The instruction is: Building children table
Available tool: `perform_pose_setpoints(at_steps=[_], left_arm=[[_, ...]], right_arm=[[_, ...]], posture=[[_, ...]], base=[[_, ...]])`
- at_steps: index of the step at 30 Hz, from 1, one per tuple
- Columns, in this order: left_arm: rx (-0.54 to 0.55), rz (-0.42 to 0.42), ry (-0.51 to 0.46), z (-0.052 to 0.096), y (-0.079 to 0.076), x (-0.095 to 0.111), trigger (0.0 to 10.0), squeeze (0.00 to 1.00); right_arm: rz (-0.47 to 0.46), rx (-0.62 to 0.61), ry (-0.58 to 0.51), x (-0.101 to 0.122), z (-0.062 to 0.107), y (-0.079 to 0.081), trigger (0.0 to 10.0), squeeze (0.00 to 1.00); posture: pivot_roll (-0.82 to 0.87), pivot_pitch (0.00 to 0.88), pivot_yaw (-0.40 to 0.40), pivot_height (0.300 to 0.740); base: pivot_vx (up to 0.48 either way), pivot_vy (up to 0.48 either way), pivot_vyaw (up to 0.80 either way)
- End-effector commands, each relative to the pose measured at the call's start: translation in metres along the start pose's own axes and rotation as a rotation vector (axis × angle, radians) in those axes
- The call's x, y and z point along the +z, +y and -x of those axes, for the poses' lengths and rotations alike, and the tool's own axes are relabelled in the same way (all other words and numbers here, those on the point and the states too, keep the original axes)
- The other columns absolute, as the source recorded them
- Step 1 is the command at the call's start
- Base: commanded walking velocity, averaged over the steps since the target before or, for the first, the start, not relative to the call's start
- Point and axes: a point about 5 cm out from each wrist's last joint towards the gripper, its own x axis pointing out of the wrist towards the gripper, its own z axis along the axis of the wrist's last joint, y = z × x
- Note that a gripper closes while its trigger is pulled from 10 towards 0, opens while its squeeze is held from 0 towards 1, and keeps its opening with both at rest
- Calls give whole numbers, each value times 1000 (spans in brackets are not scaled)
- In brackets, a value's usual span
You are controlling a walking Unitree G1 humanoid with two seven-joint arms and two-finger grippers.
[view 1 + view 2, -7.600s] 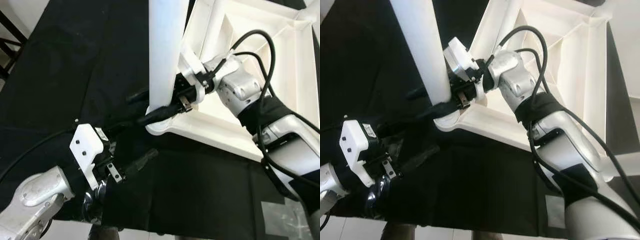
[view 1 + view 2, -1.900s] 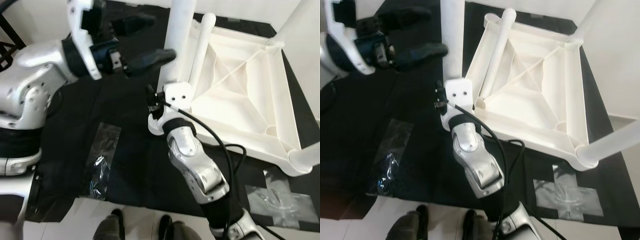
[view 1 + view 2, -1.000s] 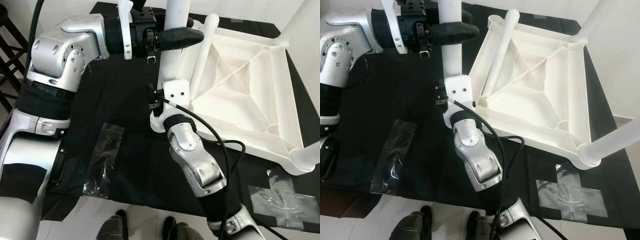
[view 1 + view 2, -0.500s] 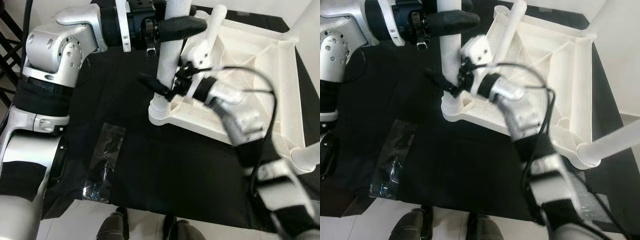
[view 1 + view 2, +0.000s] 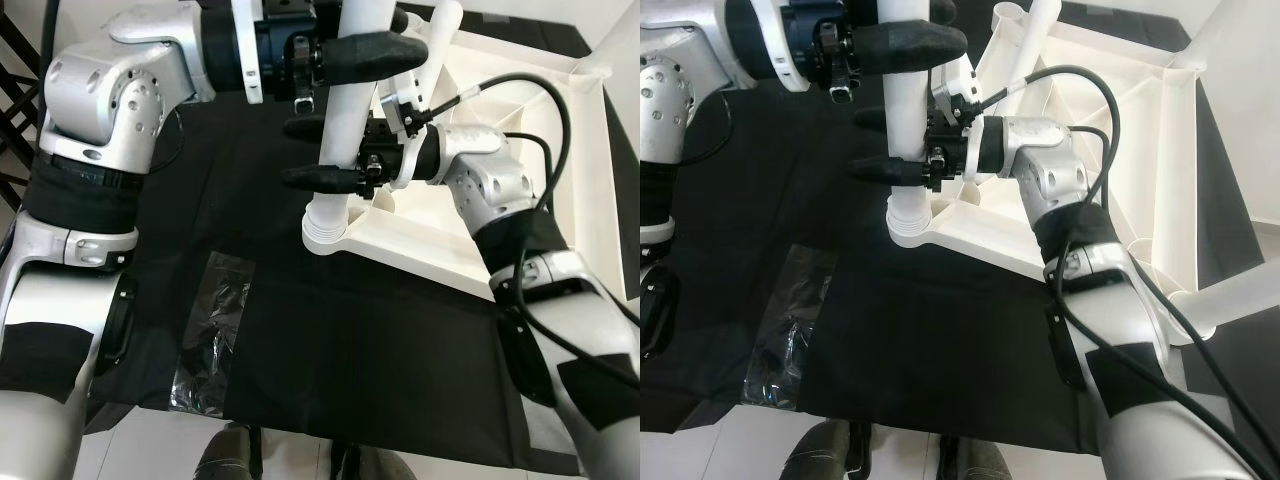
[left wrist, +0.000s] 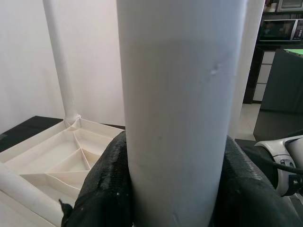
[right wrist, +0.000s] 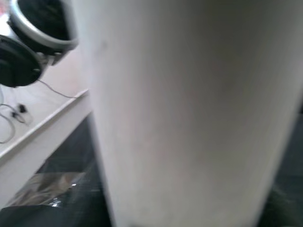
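Swinging round since half a second ago, the right gripper (image 5: 305,152) is straddling the white leg (image 5: 345,120) low, while the left gripper (image 5: 905,35) is clamping it upright in the upturned tabletop's (image 5: 1140,150) corner socket (image 5: 908,228).

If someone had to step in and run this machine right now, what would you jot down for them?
Left claw: shut on the white table leg, high up.
Right claw: fingers straddle the same leg lower down, one on each side, near its base.
The tabletop lies upside down on the black cloth; this leg stands upright in its near corner socket. Other legs are already fitted at other corners.
Left: whether the leg is fully seated cannot be judged, so check that, then let go. A clear plastic bag lies on the cloth.
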Motion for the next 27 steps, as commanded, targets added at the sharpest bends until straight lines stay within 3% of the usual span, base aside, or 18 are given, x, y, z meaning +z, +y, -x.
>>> perform_pose_setpoints(at_steps=[1, 4, 5, 6, 7, 8, 9, 10, 14, 15, 16, 17, 18, 19, 23, 26, 27], left_arm=[[-49, 30, 57, -7, -6, -14, 0, 0], [-45, 28, 54, -8, -6, -14, 0, 0], [-43, 30, 53, -8, -6, -14, 0, 78], [-43, 30, 53, -8, -6, -14, 0, 78], [-31, 33, 49, -8, -5, -15, 549, 902], [-31, 33, 49, -8, -5, -15, 549, 902], [-25, 42, 51, -8, -3, -17, 8588, 1000], [-27, 38, 68, -5, -2, -19, 10000, 1000], [-30, 47, 98, -1, -2, -22, 10000, 1000], [-25, 49, 104, 1, -3, -22, 10000, 0], [-13, 52, 101, 3, -3, -22, 10000, 0], [-13, 52, 101, 3, -3, -22, 10000, 0], [3, 52, 97, 4, -2, -22, 10000, 0], [17, 59, 92, 7, 0, -21, 10000, 0], [39, 54, 90, 9, 1, -22, 10000, 0], [38, 50, 84, 6, 3, -22, 10000, 0], [38, 50, 84, 6, 3, -22, 10000, 0]], right_arm=[[8, 48, 8, 0, -8, 1, 0, 0], [4, 63, -4, -1, -9, 2, 0, 0], [3, 70, -8, -2, -9, 2, 0, 0], [3, 70, -8, -2, -9, 2, 0, 0], [1, 73, -10, -4, -8, 3, 0, 0], [1, 73, -10, -4, -8, 3, 0, 0], [-4, 61, -11, -7, -8, 3, 0, 0], [-8, 15, 5, -14, -9, 4, 0, 0], [-21, -112, 82, -31, -13, 7, 0, 0], [-45, -284, 133, -46, -22, 11, 0, 0], [-98, -633, 216, -65, -28, 13, 0, 0], [-98, -633, 216, -65, -28, 13, 0, 0], [-158, -880, 277, -86, -29, 39, 0, 0], [-196, -986, 297, -95, -35, 64, 0, 0], [-275, -1035, 254, -101, -44, 80, 0, 0], [-238, -1055, 194, -89, -49, 56, 0, 0], [-238, -1055, 194, -89, -49, 56, 0, 0]], posture=[[181, 371, -40, 740], [179, 371, -40, 740], [179, 371, -40, 740], [179, 371, -40, 740], [170, 370, -41, 740], [170, 370, -41, 740], [166, 371, -43, 740], [142, 368, -57, 740], [126, 369, -80, 740], [110, 362, -117, 740], [109, 357, -125, 740], [109, 357, -125, 740], [110, 359, -125, 740], [126, 384, -94, 740], [110, 355, -87, 740], [107, 326, -77, 740], [107, 326, -77, 740]], base=[[0, 0, 0], [0, 0, 0], [0, 0, 0], [0, 0, 0], [0, 0, 0], [0, 0, 0], [0, 0, 0], [0, 0, 0], [0, 0, 0], [0, 0, 0], [0, 0, 0], [0, 0, 0], [0, 0, 0], [0, 0, 0], [0, 0, 0], [0, 0, 0], [0, 0, 0]])
